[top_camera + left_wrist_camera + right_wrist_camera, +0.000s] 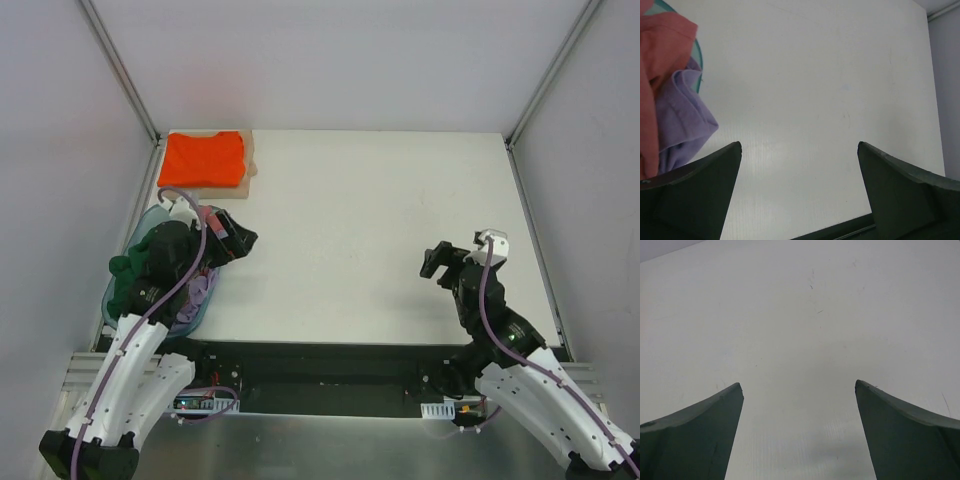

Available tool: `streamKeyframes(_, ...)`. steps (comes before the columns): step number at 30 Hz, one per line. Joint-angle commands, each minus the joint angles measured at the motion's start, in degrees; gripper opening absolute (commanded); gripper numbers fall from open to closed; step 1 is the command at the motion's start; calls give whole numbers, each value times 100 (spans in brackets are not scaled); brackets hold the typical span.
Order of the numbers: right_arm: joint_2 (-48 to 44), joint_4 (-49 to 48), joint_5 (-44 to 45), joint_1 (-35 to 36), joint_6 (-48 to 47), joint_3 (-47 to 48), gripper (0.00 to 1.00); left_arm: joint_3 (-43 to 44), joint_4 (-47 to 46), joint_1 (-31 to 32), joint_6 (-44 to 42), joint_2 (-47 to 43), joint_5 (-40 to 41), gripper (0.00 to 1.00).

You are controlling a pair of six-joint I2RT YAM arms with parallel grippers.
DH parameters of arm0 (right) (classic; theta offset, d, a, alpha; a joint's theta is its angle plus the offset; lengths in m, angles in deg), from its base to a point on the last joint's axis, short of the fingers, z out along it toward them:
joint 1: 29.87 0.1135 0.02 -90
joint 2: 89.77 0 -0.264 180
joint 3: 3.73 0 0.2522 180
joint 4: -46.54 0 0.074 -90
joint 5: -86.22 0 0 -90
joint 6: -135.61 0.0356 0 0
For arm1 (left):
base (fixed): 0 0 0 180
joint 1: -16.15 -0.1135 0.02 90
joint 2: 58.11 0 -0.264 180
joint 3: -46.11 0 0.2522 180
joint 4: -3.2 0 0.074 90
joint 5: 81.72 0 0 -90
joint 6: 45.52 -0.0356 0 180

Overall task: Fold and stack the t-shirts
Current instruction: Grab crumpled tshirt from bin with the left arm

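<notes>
Teal tub (110,298) at the desk's (380,230) left edge holds the pink shirt (660,60), lavender shirt (682,117) and dark green shirt (125,268), all bunched up. Orange shirt (203,158) lies folded on a folded tan shirt (248,170) in the far-left corner. Left pincer (238,240) hovers just beside the tub, spread wide and holding nothing. Right pincer (436,262) is also wide, over the desk's right side (the green one only shows from the top camera).

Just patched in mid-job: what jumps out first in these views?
The folded orange shirt on a folded tan shirt, at the far left corner of the table. Nearer, the left gripper hangs open beside the tub heaped with pink and purple shirts. The right gripper is open over the table's right side.
</notes>
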Motion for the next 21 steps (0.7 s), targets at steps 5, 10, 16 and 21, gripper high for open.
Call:
streamKeyframes(5, 22, 355, -118, -14, -178, -4, 96, 821, 2515, 10, 1509, -214, 2567, 99)
streamKeyframes(10, 198, 522, -74, -14, -169, 31, 96, 524, 3573, 10, 2101, -319, 3520, 99)
streamKeyframes(16, 453, 531, -39, -14, -204, 75, 96, 312, 3574, 10, 2409, 31, 3696, 98)
streamKeyframes(21, 532, 645, -12, -14, -248, 128, 96, 119, 3285, 10, 2470, 445, 3775, 78)
